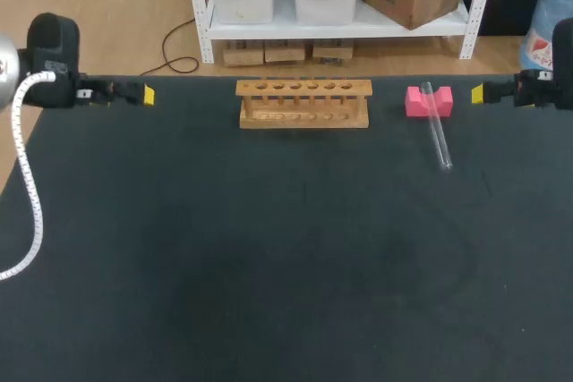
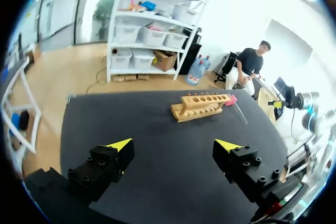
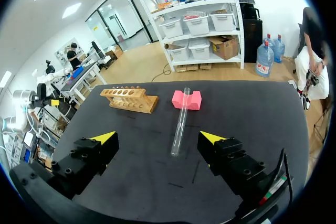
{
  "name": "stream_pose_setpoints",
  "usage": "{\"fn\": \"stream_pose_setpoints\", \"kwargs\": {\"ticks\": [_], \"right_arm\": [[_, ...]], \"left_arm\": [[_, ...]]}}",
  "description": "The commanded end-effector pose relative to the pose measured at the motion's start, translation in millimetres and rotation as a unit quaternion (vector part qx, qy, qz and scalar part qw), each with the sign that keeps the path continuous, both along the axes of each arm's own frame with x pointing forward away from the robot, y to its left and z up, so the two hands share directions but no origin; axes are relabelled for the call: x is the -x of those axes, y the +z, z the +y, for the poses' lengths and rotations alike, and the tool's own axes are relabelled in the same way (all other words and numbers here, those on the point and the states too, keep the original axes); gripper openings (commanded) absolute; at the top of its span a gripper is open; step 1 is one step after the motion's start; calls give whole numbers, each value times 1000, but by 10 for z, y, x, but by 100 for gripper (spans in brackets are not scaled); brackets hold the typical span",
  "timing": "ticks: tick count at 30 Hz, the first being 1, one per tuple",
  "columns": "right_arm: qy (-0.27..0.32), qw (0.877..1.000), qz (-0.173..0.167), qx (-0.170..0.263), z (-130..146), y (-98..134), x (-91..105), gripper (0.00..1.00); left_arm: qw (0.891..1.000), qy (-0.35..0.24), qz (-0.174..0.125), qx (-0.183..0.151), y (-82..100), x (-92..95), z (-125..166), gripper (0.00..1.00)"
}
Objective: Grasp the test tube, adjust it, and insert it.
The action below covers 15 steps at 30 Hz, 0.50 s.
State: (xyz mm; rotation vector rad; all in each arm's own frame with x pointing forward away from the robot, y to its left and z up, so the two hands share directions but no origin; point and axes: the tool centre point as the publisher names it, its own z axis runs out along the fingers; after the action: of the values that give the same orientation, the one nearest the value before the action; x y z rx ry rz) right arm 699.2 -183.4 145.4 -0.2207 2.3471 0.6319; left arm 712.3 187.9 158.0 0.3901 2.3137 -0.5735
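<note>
Test tube (image 1: 437, 128): lying on the table (image 1: 269, 266); far end propped on the pink block (image 1: 428, 101); right of the wooden rack (image 1: 303, 103); not grasped
Right gripper (image 3: 157, 139): fingers wide apart, nothing between them; tube lies ahead, apart from both tips
Left gripper (image 2: 176, 148): fingers apart, empty; near the table's left edge; rack well ahead
Rack holes: all look vacant
Progress: nothing done yet, by my reading; grasp, adjust and insert all remain
</note>
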Motion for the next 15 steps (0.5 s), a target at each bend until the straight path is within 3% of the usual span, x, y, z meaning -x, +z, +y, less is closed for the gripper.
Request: {"fn": "stream_pose_setpoints", "kwargs": {"ticks": [1, 7, 15], "right_arm": [[-2, 1000, 1, 3, 6, 14, 14, 100], [-2, 1000, 1, 3, 6, 14, 14, 100], [-2, 1000, 1, 3, 6, 14, 14, 100]], "left_arm": [[996, -71, -45, 36, -35, -144, 99, 100], [975, -176, -129, 36, 38, -271, 136, 100], [932, -299, -194, 67, -27, -523, 178, 100]]}}
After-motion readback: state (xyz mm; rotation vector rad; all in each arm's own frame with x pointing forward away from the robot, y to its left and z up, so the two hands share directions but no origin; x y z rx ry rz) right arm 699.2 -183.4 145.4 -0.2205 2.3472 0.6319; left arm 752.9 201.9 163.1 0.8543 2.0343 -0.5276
